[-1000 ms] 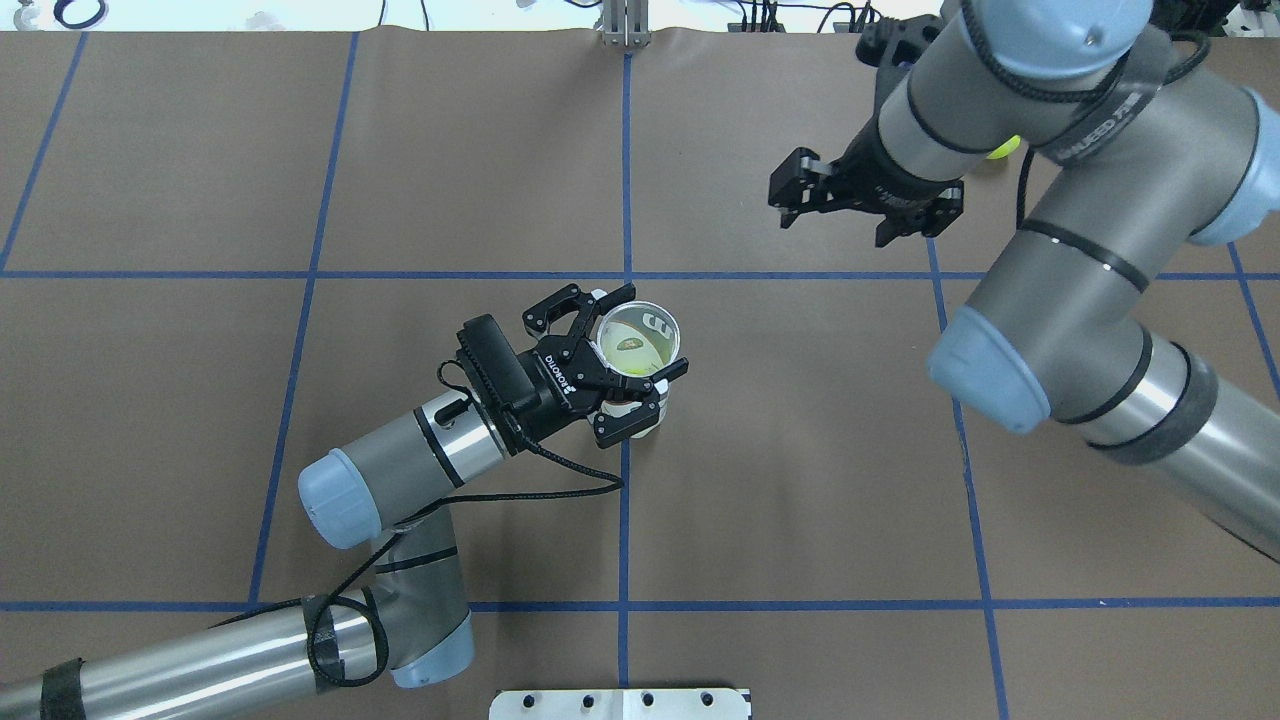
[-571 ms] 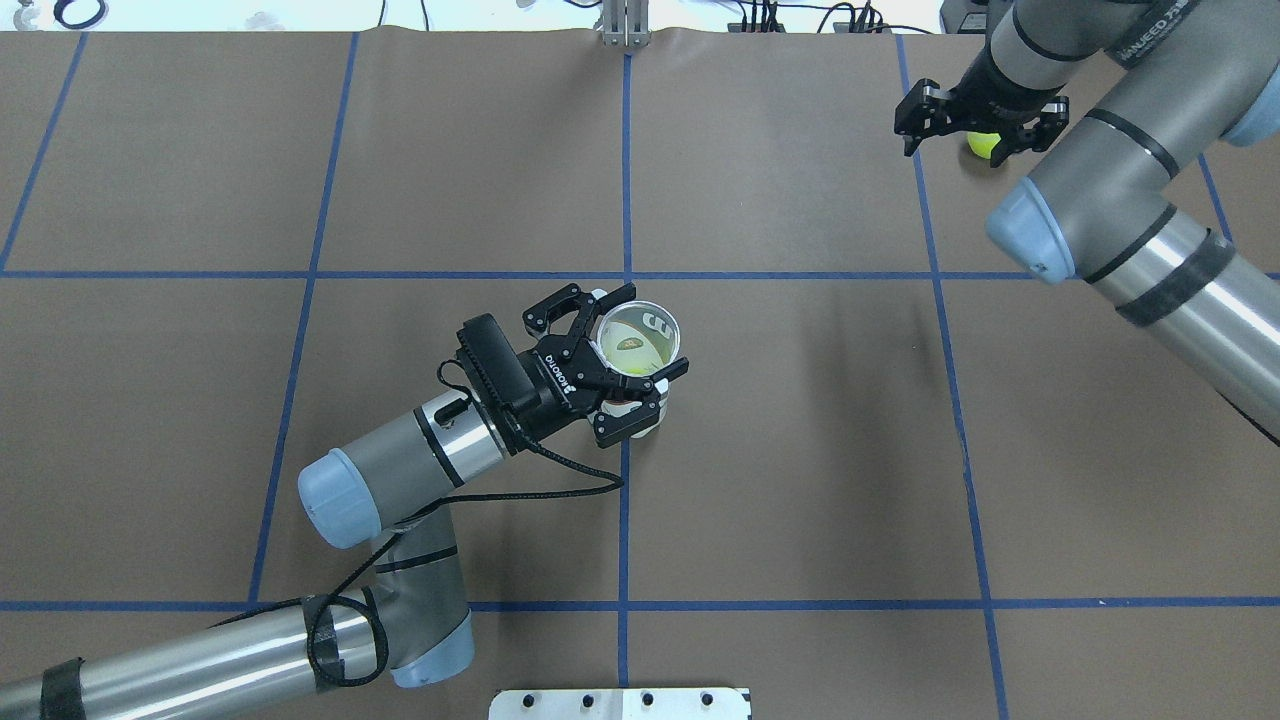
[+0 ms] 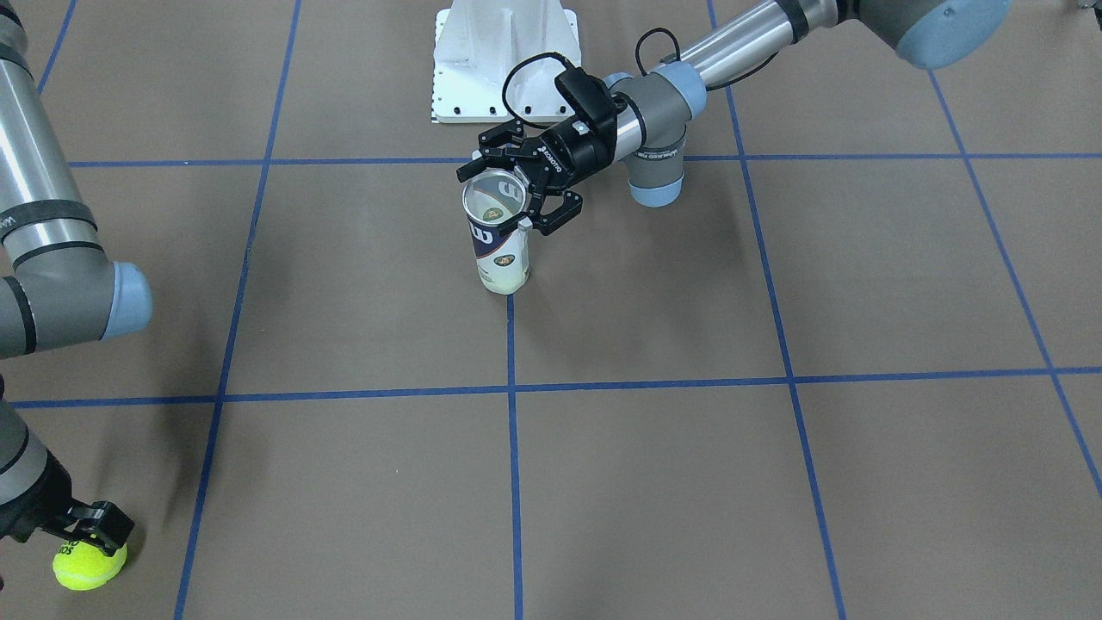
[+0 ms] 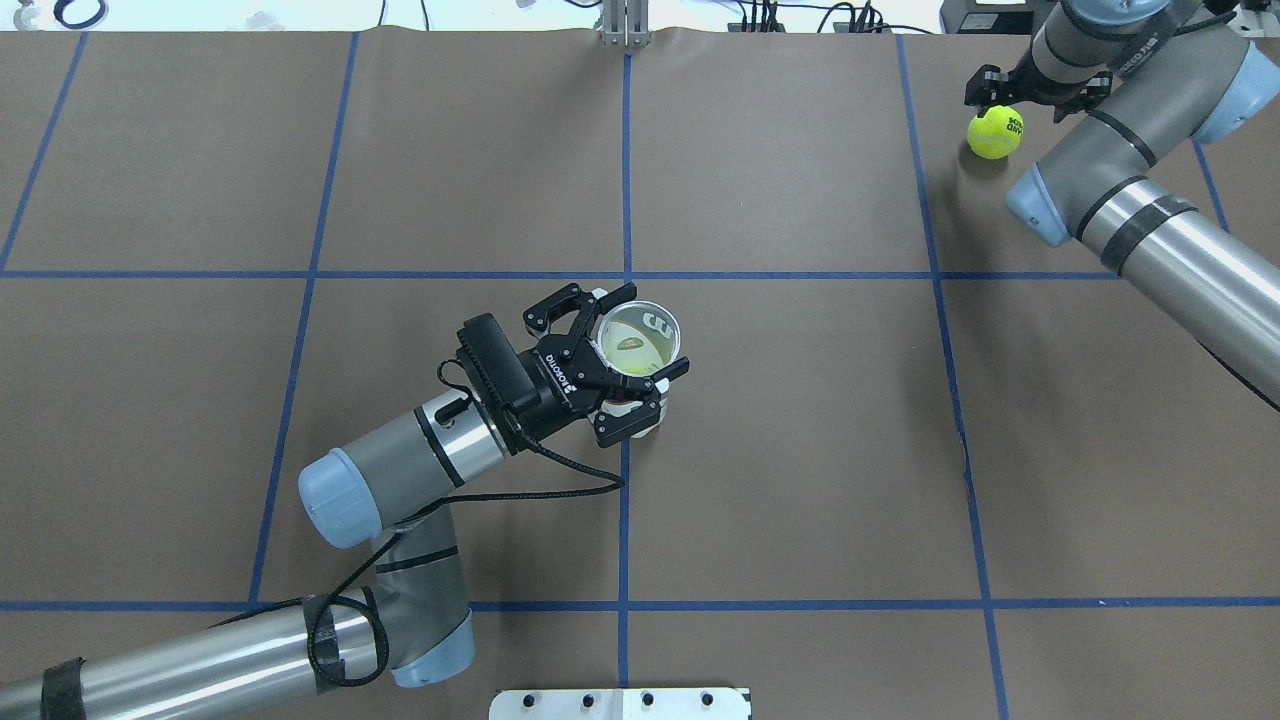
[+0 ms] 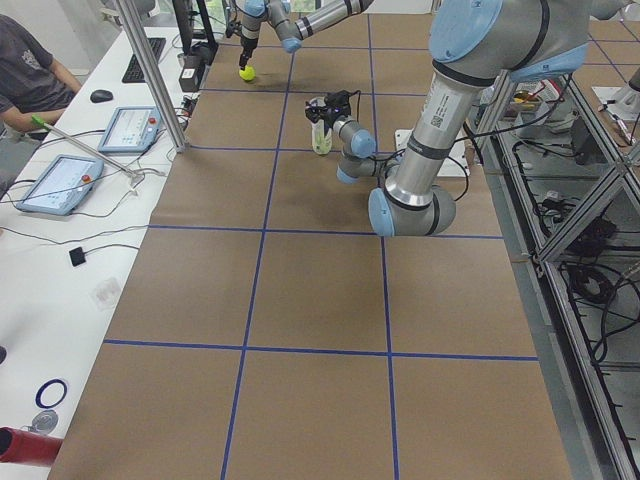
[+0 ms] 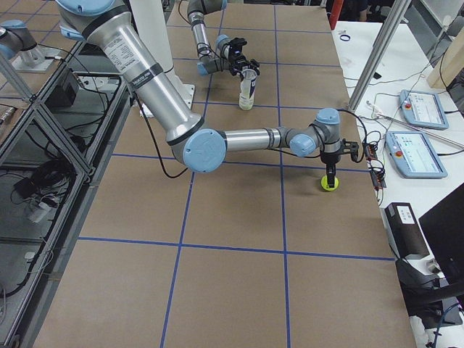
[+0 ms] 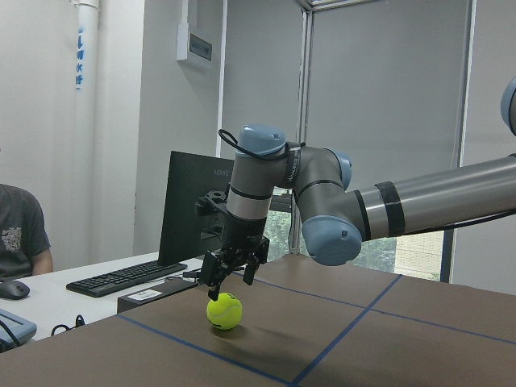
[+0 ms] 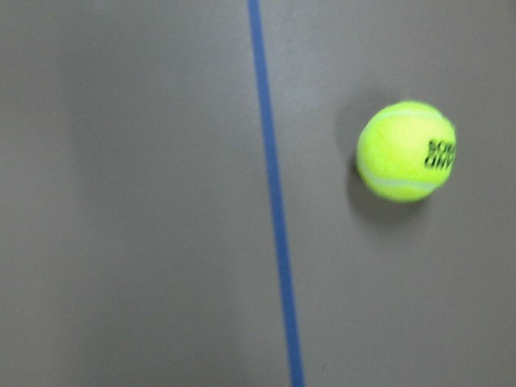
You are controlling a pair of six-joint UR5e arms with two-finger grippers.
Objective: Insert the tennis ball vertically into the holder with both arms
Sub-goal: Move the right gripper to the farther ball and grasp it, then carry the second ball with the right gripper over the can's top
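Observation:
The holder, a clear can with a navy-and-white label, stands upright at the table's middle, open end up; it also shows in the front view. My left gripper is shut on the holder near its rim. A yellow tennis ball lies on the table at the far right corner. My right gripper hangs open just above the ball, fingers pointing down and not touching it, as the left wrist view shows. The right wrist view shows the ball beside a blue tape line.
The white pedestal base sits at the near table edge behind the holder. Blue tape lines grid the brown mat. The table's far edge with cables runs close to the ball. An operator sits beside tablets past that edge.
My right arm has swung from right of centre out to the far right corner and now hangs over the tennis ball. My left gripper and the holder have not moved.

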